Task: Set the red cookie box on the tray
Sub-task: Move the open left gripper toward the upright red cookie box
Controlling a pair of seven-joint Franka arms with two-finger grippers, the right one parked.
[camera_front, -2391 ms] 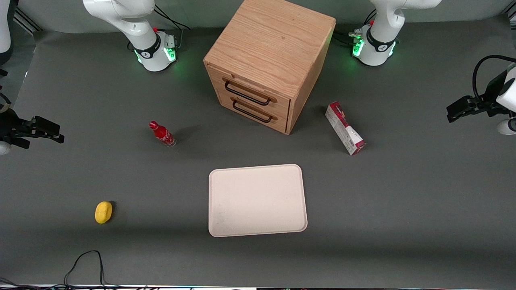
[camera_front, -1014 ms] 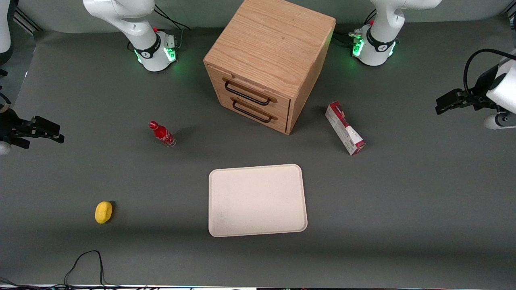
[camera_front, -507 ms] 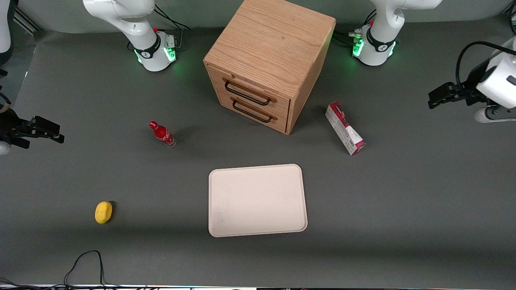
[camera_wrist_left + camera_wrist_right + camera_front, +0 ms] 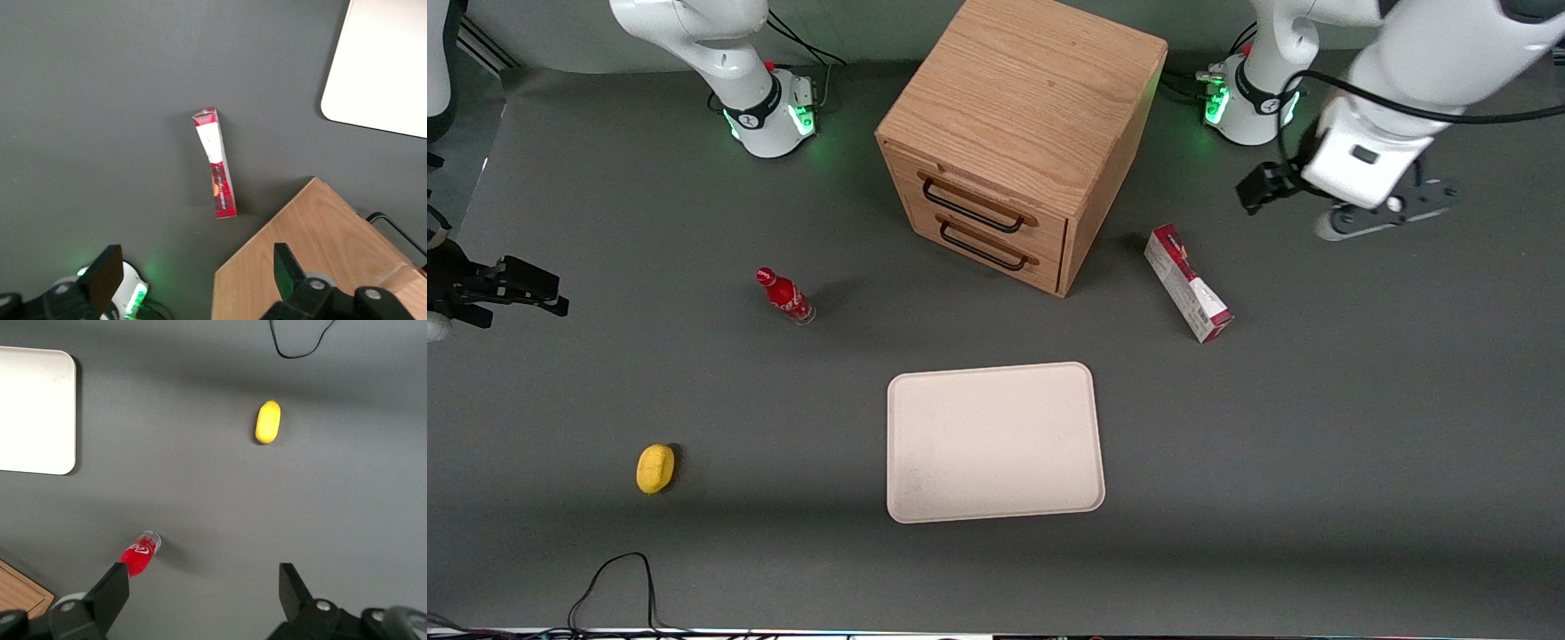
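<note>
The red cookie box [image 4: 1188, 283] [image 4: 217, 167] lies flat on the grey table beside the wooden cabinet, toward the working arm's end. The beige tray [image 4: 994, 442] [image 4: 380, 67] lies bare, nearer the front camera than the cabinet. My left gripper [image 4: 1260, 188] [image 4: 193, 280] hangs well above the table, farther from the front camera than the box and apart from it. It is open, its two fingers spread wide with nothing between them.
A wooden two-drawer cabinet [image 4: 1023, 133] [image 4: 313, 260] stands close to the box. A small red bottle [image 4: 784, 296] and a yellow lemon [image 4: 655, 468] sit toward the parked arm's end. A black cable [image 4: 614, 578] loops near the front edge.
My left arm has swung in from the table's working-arm edge toward the cabinet and now hangs near the red cookie box. The box and tray have not moved.
</note>
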